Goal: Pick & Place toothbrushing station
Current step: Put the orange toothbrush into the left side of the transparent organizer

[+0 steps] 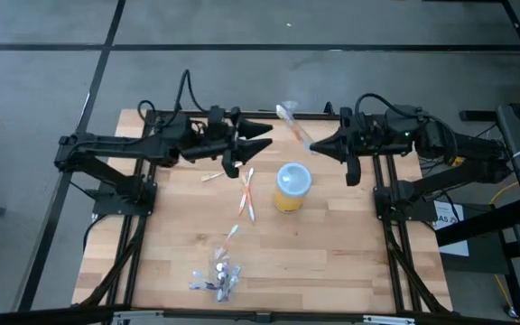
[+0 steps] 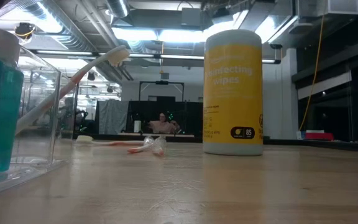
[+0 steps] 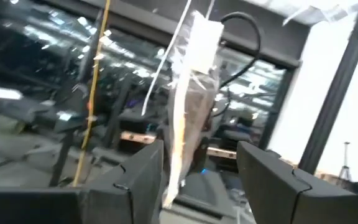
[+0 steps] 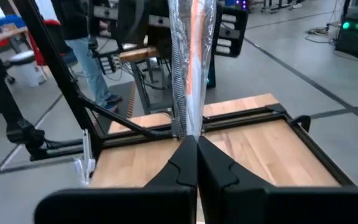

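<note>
Pouch (image 1: 292, 124) of clear plastic, with a toothbrush inside, hangs in the air above the far part of the tabletop (image 1: 332, 244), between the two arms. Its long axis runs diagonally in the high view, from the right gripper (image 1: 312, 144) up toward the far edge. The right gripper is clenched on the pouch's lower end, fingers pressed together around it. The left gripper (image 1: 267, 135) faces it just beside, its fingers spread and released, the pouch just beyond their tips. On the tabletop stand the yellow cup (image 1: 292, 187) with a pale-blue top, loose toothbrushes (image 1: 246, 194) beside it, and teal bottles (image 1: 217, 275) near the front edge.
</note>
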Controlling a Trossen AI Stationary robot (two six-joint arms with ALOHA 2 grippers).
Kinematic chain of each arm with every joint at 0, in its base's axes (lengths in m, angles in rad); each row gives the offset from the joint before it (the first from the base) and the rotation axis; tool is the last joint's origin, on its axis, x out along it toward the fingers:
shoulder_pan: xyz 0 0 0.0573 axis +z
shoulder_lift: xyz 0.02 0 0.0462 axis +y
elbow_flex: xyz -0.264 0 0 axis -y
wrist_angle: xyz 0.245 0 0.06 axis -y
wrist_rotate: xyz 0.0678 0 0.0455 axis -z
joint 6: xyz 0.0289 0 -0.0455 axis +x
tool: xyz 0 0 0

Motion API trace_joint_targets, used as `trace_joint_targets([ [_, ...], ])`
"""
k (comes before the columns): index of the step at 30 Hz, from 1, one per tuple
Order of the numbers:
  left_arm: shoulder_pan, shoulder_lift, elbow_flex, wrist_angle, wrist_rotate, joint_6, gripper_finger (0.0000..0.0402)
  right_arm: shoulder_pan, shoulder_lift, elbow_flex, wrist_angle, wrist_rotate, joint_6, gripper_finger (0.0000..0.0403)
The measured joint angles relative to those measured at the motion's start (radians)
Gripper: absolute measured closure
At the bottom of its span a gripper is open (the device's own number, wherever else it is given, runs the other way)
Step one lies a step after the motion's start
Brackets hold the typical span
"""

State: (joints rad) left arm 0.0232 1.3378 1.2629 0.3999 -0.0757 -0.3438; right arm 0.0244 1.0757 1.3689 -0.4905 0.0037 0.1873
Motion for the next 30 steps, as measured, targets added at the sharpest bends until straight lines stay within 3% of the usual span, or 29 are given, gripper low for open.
trace_joint_targets([
  [13,0.007,0.068,0.000,0.172,0.015,0.029,0.0209,0.053,0.042,0.000,0.051,0.007,0.018,0.0403],
  [30,0.005,0.068,0.030,0.175,0.034,0.033,0.0216,0.058,0.100,0.000,0.123,-0.019,0.015,0.0403],
])
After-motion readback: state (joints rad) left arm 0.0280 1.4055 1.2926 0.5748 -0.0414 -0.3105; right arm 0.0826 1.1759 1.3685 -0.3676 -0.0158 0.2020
